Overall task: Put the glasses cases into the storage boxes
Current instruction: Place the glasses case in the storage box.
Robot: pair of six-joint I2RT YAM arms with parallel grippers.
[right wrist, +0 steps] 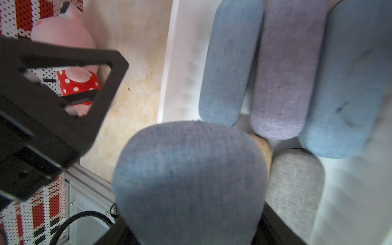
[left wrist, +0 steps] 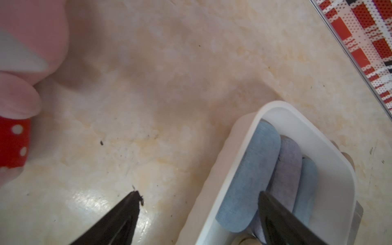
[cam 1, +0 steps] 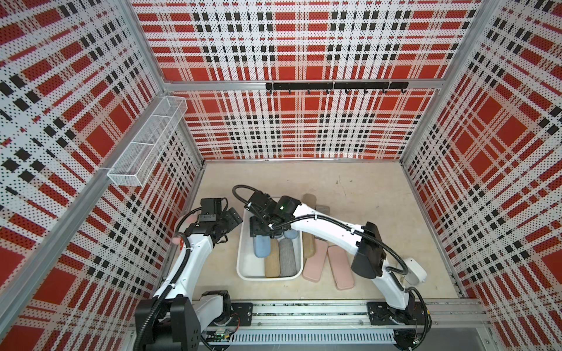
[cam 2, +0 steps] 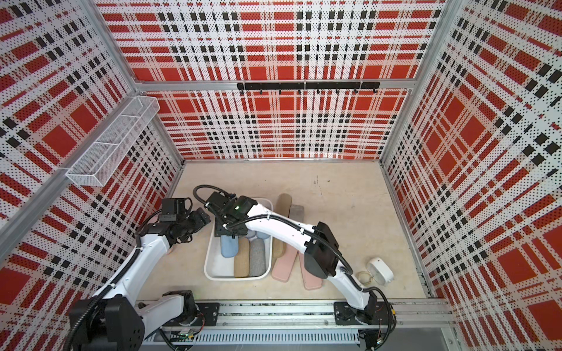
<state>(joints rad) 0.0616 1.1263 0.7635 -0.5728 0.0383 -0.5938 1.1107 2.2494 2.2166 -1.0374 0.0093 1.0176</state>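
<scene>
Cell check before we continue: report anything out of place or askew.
Two things look foreign: a pink plush toy at far left and a white rounded device at far right. Beside the white tub, two pink cases lie splayed at angles.

The beige tabletop (cam 1: 349, 188) carries the white tub (cam 1: 251, 267), two pink cases (cam 1: 341, 269), a white device (cam 1: 415, 270).

Left pincer (left wrist: 199, 195) gapes empty; right pincer (cam 1: 263, 231) clasps a blue case (right wrist: 191, 176).
</scene>
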